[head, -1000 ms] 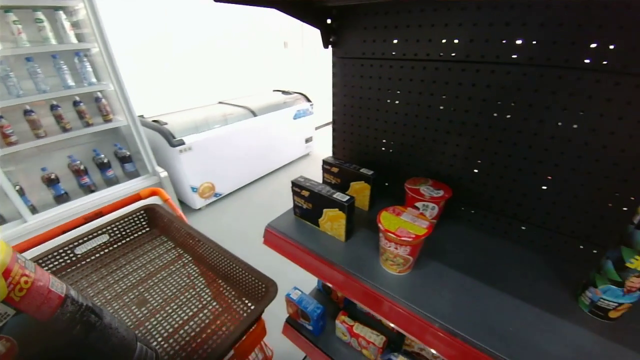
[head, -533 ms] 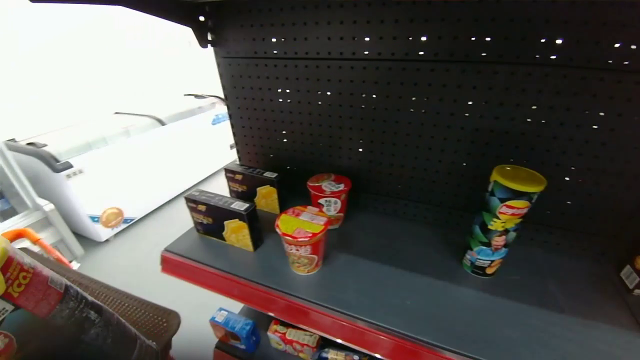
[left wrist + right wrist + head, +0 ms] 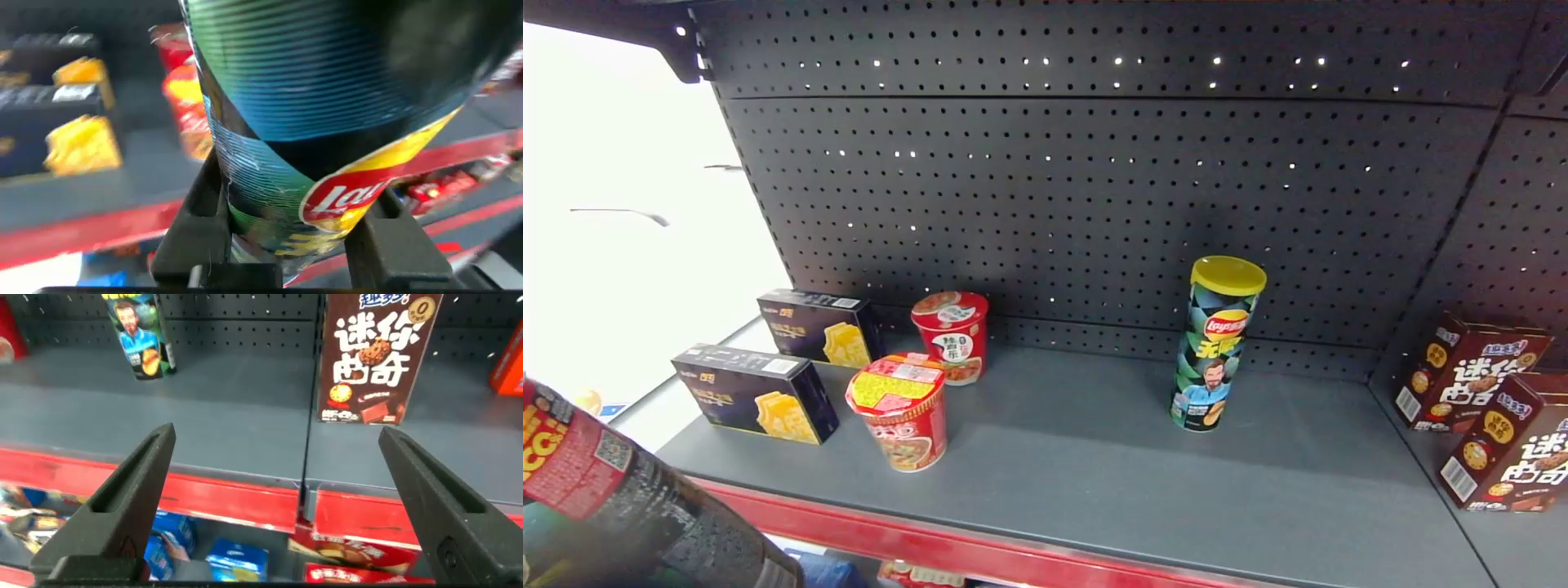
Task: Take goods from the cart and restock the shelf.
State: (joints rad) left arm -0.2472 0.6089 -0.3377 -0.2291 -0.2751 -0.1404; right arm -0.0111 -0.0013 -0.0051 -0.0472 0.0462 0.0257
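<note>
My left gripper point(image 3: 296, 238) is shut on a chips can point(image 3: 327, 147), a tube with a green, blue and black wrap and a red and yellow logo. In the head view this held can point(image 3: 621, 498) lies tilted at the bottom left, in front of the shelf. The grey shelf board point(image 3: 1094, 482) carries two dark boxes point(image 3: 756, 392), two red cup noodles point(image 3: 900, 408) and an upright chips can point(image 3: 1217, 343) with a yellow lid. My right gripper point(image 3: 282, 498) stands open before the shelf's red front edge, with nothing between its fingers.
Brown cookie boxes point(image 3: 1462, 371) stand at the shelf's right end, one of them point(image 3: 372, 355) right ahead of the right gripper. A black pegboard point(image 3: 1094, 204) backs the shelf. Bare board lies on both sides of the upright can. Lower shelf goods point(image 3: 237, 559) sit below.
The head camera has swung to the right: the cart basket and drinks fridge have left the picture and the shelf now faces me. The held can stays at the bottom left.
</note>
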